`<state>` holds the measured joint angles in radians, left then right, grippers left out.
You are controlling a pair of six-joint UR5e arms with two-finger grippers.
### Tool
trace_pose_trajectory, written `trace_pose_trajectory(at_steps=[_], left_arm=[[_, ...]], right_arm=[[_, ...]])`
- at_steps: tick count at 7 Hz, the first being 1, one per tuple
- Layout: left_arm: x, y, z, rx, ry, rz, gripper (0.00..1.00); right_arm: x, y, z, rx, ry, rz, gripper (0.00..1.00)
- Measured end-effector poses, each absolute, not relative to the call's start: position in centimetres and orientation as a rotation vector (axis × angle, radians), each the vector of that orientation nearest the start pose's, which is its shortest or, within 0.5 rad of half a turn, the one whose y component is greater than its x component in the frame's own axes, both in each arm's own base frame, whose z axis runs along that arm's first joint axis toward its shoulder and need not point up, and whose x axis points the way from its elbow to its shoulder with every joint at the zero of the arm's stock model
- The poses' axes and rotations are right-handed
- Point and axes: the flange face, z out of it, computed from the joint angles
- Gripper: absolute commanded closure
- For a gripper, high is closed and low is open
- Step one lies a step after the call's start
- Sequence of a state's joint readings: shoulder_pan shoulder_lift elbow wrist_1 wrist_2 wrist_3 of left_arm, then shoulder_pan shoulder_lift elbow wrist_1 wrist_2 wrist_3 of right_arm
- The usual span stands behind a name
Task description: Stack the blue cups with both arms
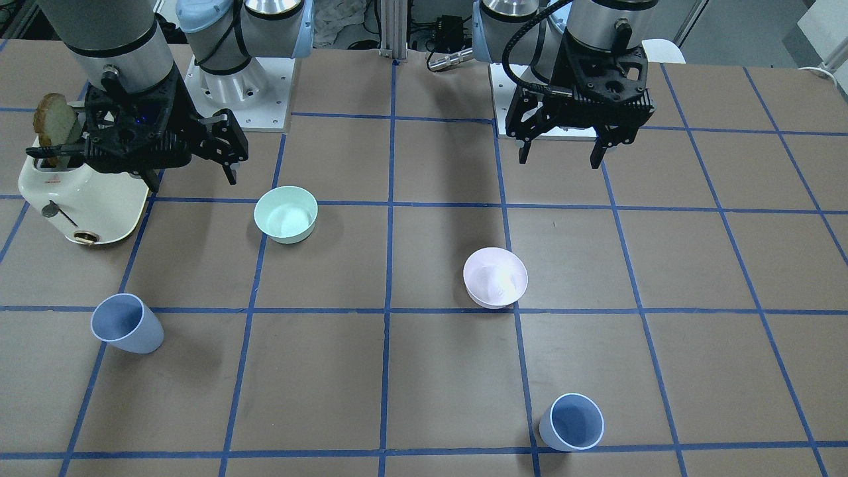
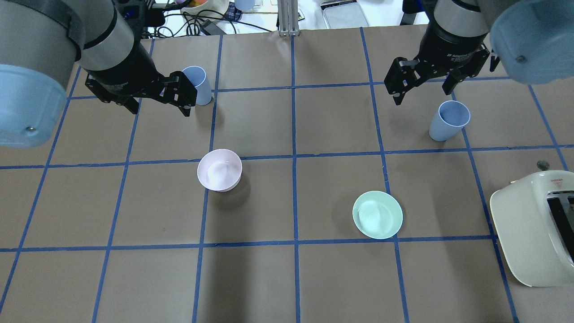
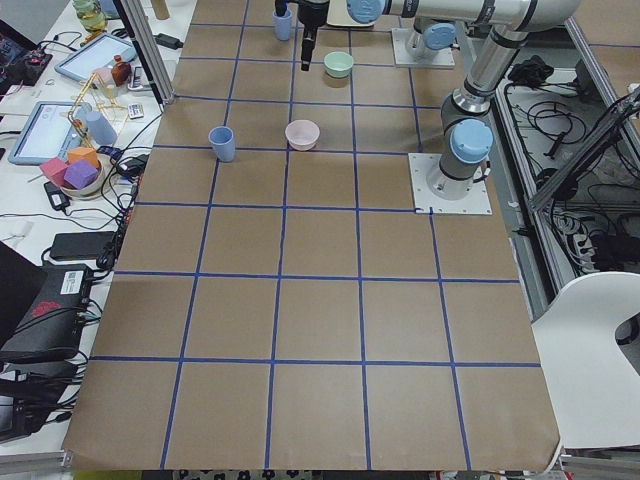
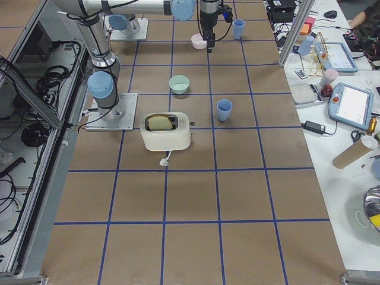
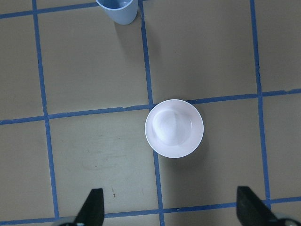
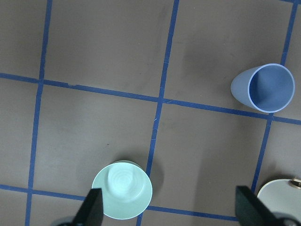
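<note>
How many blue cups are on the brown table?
2. One blue cup stands upright on the robot's left side, beyond the pink bowl; the other blue cup stands on its right side, beyond the mint bowl. None looks hidden.

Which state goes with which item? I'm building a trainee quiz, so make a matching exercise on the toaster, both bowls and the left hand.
1 toaster
2 pink bowl
3 green bowl
4 left hand

A open, empty
B middle of left wrist view
C holds a bread slice
D between pink bowl and toaster

Pairs: 1-C, 2-B, 3-D, 4-A
</note>
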<state>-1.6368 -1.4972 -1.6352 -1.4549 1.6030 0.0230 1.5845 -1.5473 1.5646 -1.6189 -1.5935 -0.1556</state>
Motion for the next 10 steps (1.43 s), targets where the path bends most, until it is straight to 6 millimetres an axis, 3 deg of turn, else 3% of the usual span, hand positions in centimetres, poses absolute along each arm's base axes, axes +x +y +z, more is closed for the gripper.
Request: trace_pose_trajectory(at_steps=[4,6,8,10], left_arm=[[-16.0,-46.6,50.4,0.131,3.109,-0.211,0.0],[-16.1,-48.6,49.8,0.122,3.112,-0.227,0.0],[-16.3,-54.6,46.5,0.114,3.113,-0.162,0.0],[-16.8,-62.7,40.5,0.125,3.112,-0.15,0.0]], right_arm=[[13.7,-50.3,48.5,-0.254,3.158,-0.047,0.0],[13.7,-50.3,48.6,-0.241,3.16,-0.052,0.0],[13.7,-50.3,49.0,-0.231,3.161,-0.061,0.0],[13.7,-50.3,49.1,-0.217,3.162,-0.064,0.0]])
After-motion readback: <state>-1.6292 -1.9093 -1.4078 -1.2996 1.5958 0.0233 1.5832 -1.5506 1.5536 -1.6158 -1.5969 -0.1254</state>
